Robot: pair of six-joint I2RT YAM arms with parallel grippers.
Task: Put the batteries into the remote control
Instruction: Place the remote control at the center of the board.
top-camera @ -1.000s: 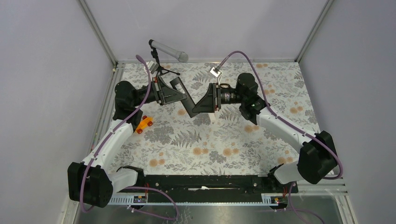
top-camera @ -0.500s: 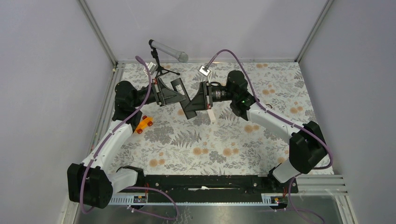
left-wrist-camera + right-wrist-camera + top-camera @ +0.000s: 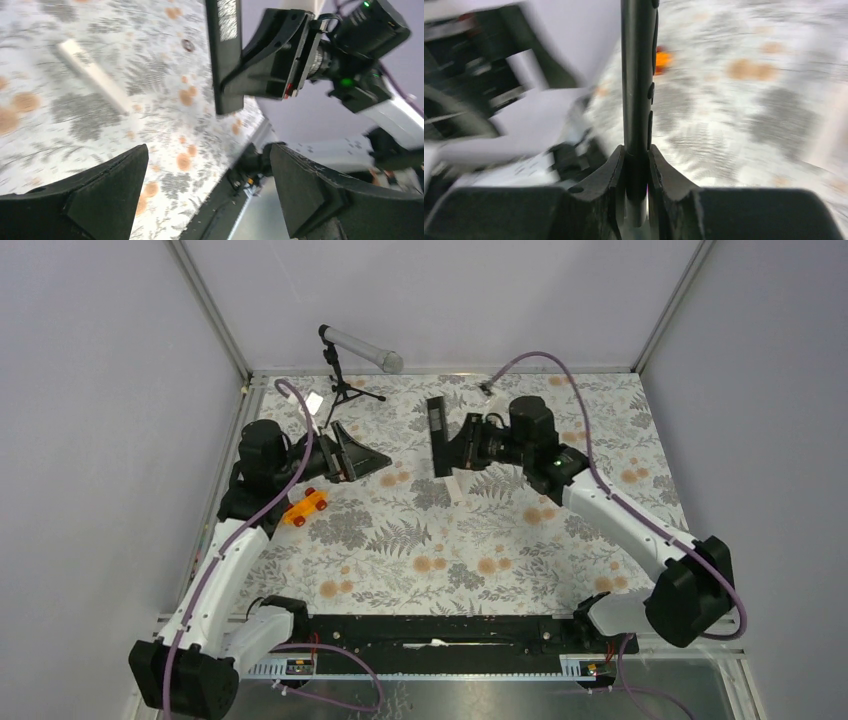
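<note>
Top view: we see remote [image 3: 437, 435] raised, far centre.
Right gripper [image 3: 636, 155]: clamped on remote.
Left gripper [image 3: 208, 165]: fingers wide, empty.
Car [image 3: 308, 505]: left.

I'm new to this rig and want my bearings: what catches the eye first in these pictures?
The remote draws the eye first: the right gripper clamps it edge-on, up in the air over the far middle of the flowered table. The left gripper gapes wide and empty at the left, near an orange toy car. A microphone on a stand sits at the far edge.
</note>
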